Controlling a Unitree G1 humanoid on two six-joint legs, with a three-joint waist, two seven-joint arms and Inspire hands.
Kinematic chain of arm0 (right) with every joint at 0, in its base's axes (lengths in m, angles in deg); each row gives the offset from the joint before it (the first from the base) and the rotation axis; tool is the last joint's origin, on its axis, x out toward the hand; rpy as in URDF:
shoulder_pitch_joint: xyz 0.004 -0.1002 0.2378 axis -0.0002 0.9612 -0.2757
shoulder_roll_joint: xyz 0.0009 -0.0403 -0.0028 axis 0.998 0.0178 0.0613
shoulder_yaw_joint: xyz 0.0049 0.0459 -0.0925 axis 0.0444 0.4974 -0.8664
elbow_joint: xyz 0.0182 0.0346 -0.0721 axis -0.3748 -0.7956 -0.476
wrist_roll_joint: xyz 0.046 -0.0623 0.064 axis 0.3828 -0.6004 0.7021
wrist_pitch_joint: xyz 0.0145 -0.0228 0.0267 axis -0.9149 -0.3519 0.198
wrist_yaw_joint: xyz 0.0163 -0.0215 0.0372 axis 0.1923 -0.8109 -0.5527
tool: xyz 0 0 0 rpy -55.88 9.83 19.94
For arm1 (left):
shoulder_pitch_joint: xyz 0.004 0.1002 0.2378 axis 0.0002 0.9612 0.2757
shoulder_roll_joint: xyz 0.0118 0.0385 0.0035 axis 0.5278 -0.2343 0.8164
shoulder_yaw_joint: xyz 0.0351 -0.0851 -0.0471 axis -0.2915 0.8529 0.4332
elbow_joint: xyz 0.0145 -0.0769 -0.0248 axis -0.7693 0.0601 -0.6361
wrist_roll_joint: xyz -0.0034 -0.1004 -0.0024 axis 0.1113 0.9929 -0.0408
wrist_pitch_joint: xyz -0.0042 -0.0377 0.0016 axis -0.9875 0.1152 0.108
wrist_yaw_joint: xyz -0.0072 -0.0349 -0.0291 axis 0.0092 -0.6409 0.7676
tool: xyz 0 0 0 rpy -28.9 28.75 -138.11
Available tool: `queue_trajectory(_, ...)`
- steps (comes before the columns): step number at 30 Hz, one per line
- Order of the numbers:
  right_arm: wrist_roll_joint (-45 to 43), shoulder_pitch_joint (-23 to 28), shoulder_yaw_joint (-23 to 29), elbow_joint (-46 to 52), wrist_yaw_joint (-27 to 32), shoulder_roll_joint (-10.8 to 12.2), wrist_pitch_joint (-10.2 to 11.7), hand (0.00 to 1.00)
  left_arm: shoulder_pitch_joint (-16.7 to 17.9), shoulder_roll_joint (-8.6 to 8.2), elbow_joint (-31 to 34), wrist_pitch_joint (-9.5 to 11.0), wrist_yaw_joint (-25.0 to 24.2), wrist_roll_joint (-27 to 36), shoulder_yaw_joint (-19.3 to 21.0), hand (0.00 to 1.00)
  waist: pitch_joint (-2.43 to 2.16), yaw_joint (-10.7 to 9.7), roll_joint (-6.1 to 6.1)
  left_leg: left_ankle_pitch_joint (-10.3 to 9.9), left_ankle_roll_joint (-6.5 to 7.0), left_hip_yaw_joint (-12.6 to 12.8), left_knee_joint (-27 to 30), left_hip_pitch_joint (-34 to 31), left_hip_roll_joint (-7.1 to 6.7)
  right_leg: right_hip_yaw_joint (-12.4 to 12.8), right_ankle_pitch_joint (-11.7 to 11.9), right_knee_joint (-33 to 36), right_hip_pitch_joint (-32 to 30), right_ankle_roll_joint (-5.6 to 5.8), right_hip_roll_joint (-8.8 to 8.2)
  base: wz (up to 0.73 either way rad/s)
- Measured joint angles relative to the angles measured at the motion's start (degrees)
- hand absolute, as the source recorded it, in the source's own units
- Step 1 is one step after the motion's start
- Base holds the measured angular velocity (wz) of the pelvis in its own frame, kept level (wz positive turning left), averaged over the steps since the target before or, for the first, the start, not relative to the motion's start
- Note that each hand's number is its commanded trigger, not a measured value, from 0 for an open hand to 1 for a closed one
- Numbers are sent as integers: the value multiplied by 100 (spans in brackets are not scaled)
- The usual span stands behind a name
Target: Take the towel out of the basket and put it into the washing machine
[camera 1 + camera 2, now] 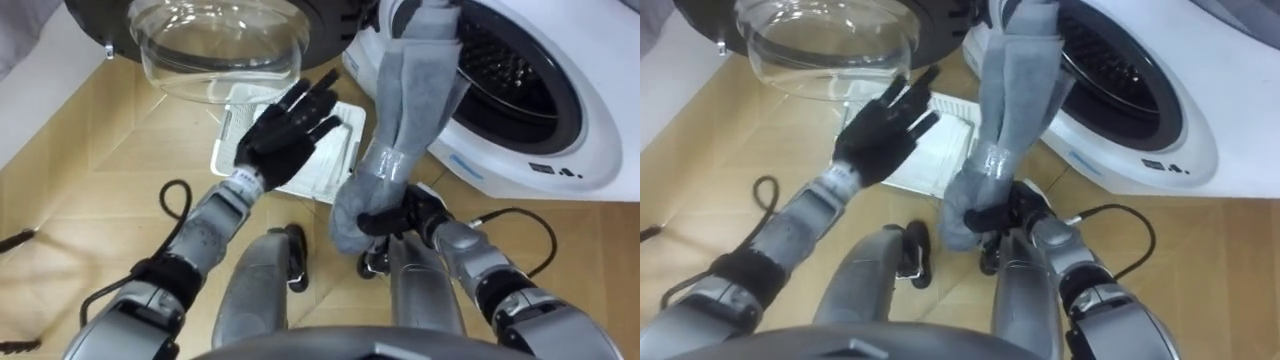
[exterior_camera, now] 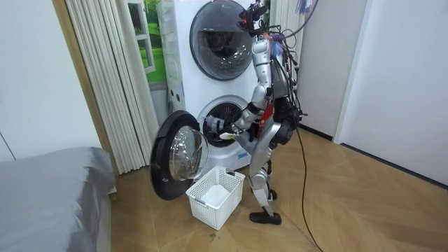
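1. One grey towel (image 1: 410, 110): its long axis runs from the right robot hand (image 1: 400, 218), which is clenched on its lower end, up toward the left rim of the washing machine (image 1: 570, 120) drum mouth.
2. Left robot hand (image 1: 285, 130): fingers straight, empty, above the one white laundry basket (image 1: 228, 150).
3. One open glass door (image 1: 220, 50) stands left of the towel.

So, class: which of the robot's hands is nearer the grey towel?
Right. The right hand grips the grey towel at its lower end; the left hand is open, apart to its left.

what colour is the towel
Grey. The towel shows best in the left eye view.
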Motion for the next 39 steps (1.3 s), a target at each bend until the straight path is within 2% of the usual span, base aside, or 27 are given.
queue_trajectory(2, 8, -9, 2, -2, 11, -85, 0, 100, 101, 44, -64, 70, 168, -326, 13, 0, 2, 9, 4, 2, -3, 6, -12, -1, -6, 9, -6, -5, -1, 2, 2, 0)
queue_trajectory(6, 60, -26, 3, -64, 100, -193, 0, 100, 128, 89, -385, 92, 610, -1530, 152, 0, 6, 20, 4, 2, -3, -4, 7, -8, -40, 0, -38, 59, -15, 14, -26, 3)
queue_trajectory(7, 171, -25, 2, -63, 159, -199, -1, 100, 145, 92, -392, 115, 816, -1914, 198, 0, 6, 22, 5, 2, -2, -4, 11, -18, -48, -1, -44, 69, -26, 16, -33, 3)
queue_trajectory(13, 1110, -36, 42, -77, 312, -234, 1, 100, 231, 81, -455, 360, 1653, -3281, 198, 0, 8, 106, 2, 4, 3, 17, 28, -45, -67, 7, -58, 137, -82, 9, -51, 0)
queue_trajectory(17, 1398, -54, 66, -86, 456, -239, -1, 100, 297, 89, -572, 393, 2099, -3624, 193, 0, 11, 57, -5, 20, 13, 12, 16, -79, -99, 1, -94, 190, -128, 6, -126, 6)
queue_trajectory(20, 1420, -109, 378, -87, 605, -258, -10, 100, 323, 84, -574, 412, 2353, -3923, 214, 0, 50, 53, -72, 28, 20, 28, 28, -93, -157, 61, -130, 298, -197, 26, -173, 0)
queue_trajectory(22, 1733, -242, 499, -88, 773, -330, -9, 100, 379, 120, -573, 519, 2545, -4095, 214, 0, 96, 37, -147, 39, 40, 96, 31, -99, -166, 88, -137, 350, -241, 31, -213, 0)
queue_trajectory(25, 2122, -434, 546, -87, 924, -457, -8, 100, 499, 244, -572, 632, 2722, -4098, 198, 0, 91, -51, -255, 41, 53, 155, 25, -110, -169, 145, -139, 379, -292, 38, -217, -4)
queue_trajectory(29, 2529, -593, 915, -83, 1069, -712, -7, 100, 563, 265, -595, 634, 2819, -4158, 206, 0, 86, -50, -306, 45, 61, 141, 86, -210, -159, 131, -123, 383, -363, 38, -207, -1)
queue_trajectory(34, 4122, -1079, 1531, -75, 1319, -1103, -7, 100, 598, 285, -608, 630, 2925, -4233, 218, 0, 86, -54, -375, 37, 77, 166, 200, -291, -166, 166, -127, 488, -443, 43, -236, 0)
queue_trajectory(39, 5848, -1326, 1837, -187, 1399, -1111, -143, 100, 596, 336, -635, 607, 2949, -4488, 409, 0, 93, -45, -536, 59, 102, 172, 205, -318, -228, 220, -132, 587, -521, 56, -241, 3)
